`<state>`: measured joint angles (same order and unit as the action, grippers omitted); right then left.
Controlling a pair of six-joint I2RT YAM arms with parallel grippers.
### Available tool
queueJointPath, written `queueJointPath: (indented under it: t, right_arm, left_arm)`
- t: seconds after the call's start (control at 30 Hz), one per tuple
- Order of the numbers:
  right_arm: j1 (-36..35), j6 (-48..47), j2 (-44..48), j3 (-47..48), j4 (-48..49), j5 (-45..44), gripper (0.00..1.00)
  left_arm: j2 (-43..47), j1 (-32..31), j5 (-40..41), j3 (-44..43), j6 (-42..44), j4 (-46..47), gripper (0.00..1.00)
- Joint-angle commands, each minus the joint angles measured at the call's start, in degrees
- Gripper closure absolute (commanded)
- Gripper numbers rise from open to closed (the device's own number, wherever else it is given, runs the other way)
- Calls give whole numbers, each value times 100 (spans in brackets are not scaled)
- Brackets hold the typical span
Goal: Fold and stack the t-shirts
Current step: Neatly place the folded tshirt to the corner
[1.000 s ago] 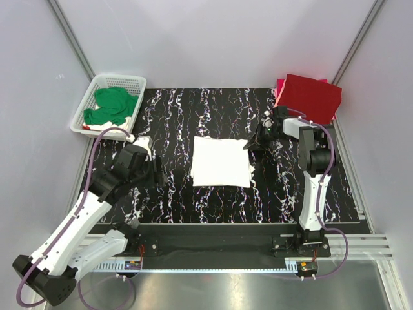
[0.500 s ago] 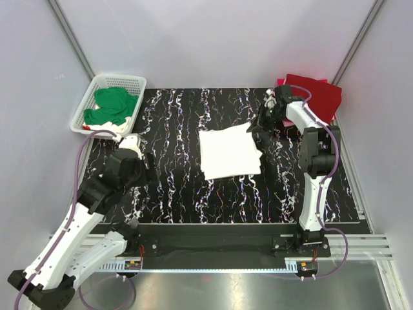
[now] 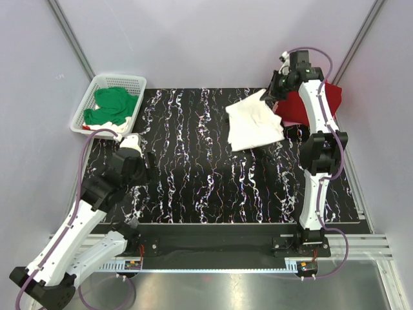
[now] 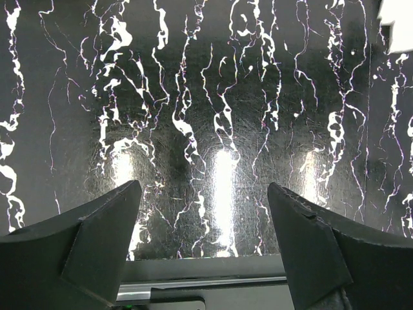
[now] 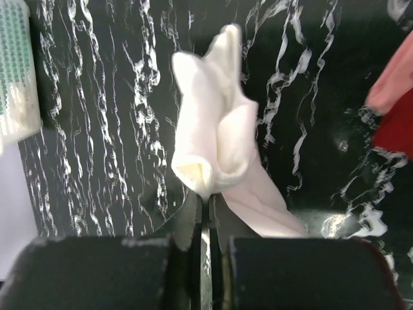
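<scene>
A folded white t-shirt [image 3: 253, 124] hangs lifted at the table's back right, its right corner pinched in my right gripper [image 3: 275, 95]. In the right wrist view the white t-shirt [image 5: 216, 145] dangles from the shut gripper [image 5: 205, 201]. A folded red t-shirt [image 3: 308, 98] lies on a pink one [image 3: 280, 84] at the back right corner, just right of the gripper; both show in the right wrist view as red [image 5: 395, 137] and pink [image 5: 391, 72]. A green t-shirt [image 3: 111, 105] lies in the basket. My left gripper [image 3: 143, 161] is open and empty over bare table [image 4: 205, 194].
A white lattice basket [image 3: 121, 81] stands at the back left corner and shows in the right wrist view [image 5: 14, 71]. The black marbled tabletop [image 3: 193, 181] spans the middle. A metal rail [image 3: 213, 242] runs along the near edge. Grey walls close in on both sides.
My right gripper has lifted the white t-shirt off the table's middle and carried it back and right toward the red stack. My left arm has drawn back slightly to the left.
</scene>
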<state>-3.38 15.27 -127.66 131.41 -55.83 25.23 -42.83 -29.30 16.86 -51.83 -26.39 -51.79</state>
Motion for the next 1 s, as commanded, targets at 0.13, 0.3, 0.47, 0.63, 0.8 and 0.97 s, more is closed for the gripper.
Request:
queueJointPath:
  t: [0.13, 0.3, 0.47, 0.63, 0.8, 0.97]
  right_arm:
    - [197, -191, -357, 1694, -771, -519, 100]
    - [303, -200, -251, 1843, -639, -572, 100]
    - [601, -375, -207, 2318, -736, -634, 100]
    - [803, -270, 21, 2423, -420, -432, 100]
    - [1031, -226, 206, 2565, -139, -177, 100]
    - [1278, -59, 267, 2591, 134, 69, 100]
  left_arm:
    - [-41, 21, 168, 24, -6, 257, 15]
    - [-59, 29, 177, 24, -15, 257, 14]
    - [-103, 21, 142, 33, -6, 275, 14]
    - [-156, 21, 115, 33, 3, 275, 14]
    - [-173, 30, 124, 33, 3, 283, 14]
    - [-208, 21, 115, 42, 11, 275, 14]
